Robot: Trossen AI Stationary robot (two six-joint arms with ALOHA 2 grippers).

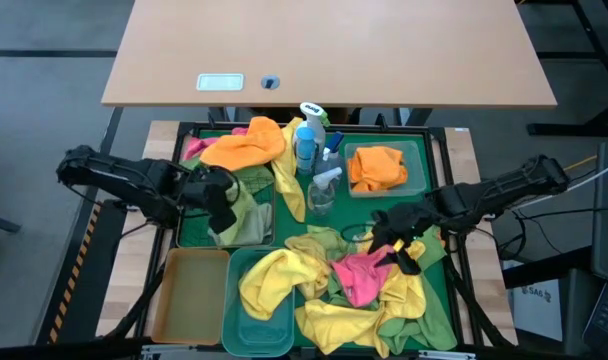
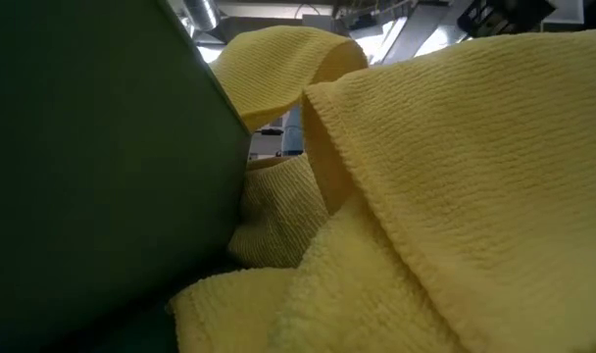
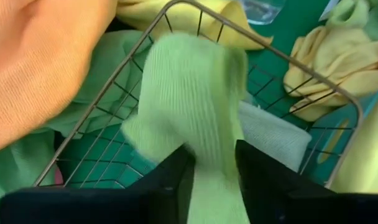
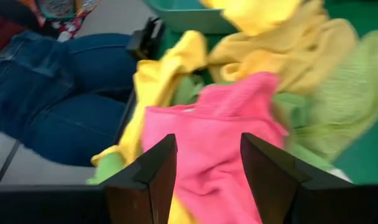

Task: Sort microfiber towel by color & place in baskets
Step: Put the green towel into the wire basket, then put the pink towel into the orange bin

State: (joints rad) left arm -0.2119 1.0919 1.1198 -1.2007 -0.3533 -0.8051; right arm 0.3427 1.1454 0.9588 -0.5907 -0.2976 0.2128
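My left gripper (image 1: 222, 205) (image 3: 214, 180) is over the wire-mesh basket (image 1: 254, 225) (image 3: 288, 59), opening to let go of a light green towel (image 3: 189, 106). More green cloth lies in that basket. My right gripper (image 1: 402, 250) (image 4: 207, 168) is open just over a pink towel (image 1: 354, 275) (image 4: 220, 124) on the yellow and green heap; whether it touches, I cannot tell. The clear basket (image 1: 416, 165) holds an orange towel (image 1: 376, 167). A yellow towel (image 1: 269, 285) drapes over the teal basket (image 1: 246, 335). Beside it stands the amber-tan basket (image 1: 189, 295). My left gripper is opening its two fingers around a bunched part of the light green towel. The towel runs on from the fingers down into the wire-mesh basket, where its far end (image 3: 158, 130) rests on the cloth inside.
All of this sits in a large green tray (image 1: 439, 290). Spray bottles (image 1: 309, 140) stand at its middle, and an orange towel (image 1: 246, 145) lies heaped at its far left. Yellow cloth (image 2: 455, 176) blocks the low view. A person's jeans (image 4: 52, 93) show beyond the near edge.
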